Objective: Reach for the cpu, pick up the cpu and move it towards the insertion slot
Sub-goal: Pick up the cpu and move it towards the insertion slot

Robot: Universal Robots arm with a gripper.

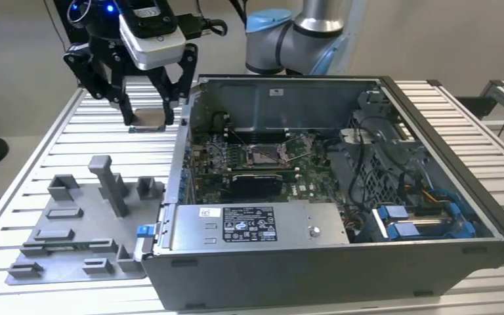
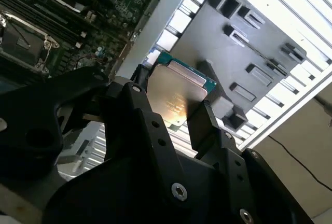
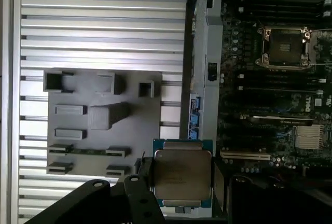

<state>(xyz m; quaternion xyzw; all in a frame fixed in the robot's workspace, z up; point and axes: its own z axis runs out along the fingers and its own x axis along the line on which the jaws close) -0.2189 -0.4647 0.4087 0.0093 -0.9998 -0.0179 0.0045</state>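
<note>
Open PC case (image 1: 340, 216) sits on the bench (image 1: 50, 164); socket (image 1: 265, 154) on its motherboard. Hand (image 1: 151, 115) hangs over bench's far edge, beside the case wall, clenched on cpu (image 3: 182, 178) by opposite edges. Light, stiff, thin, likely fragile underneath: edge grip only.

A robotics lab: a robot arm (image 1: 309, 33) mounted over a slatted metal bench (image 1: 50, 164) holding an opened computer case (image 1: 340, 216).

A ribbed metal table (image 1: 77, 125) carries a grey fixture plate (image 1: 77, 236) beside an open computer case (image 1: 340, 197).
</note>
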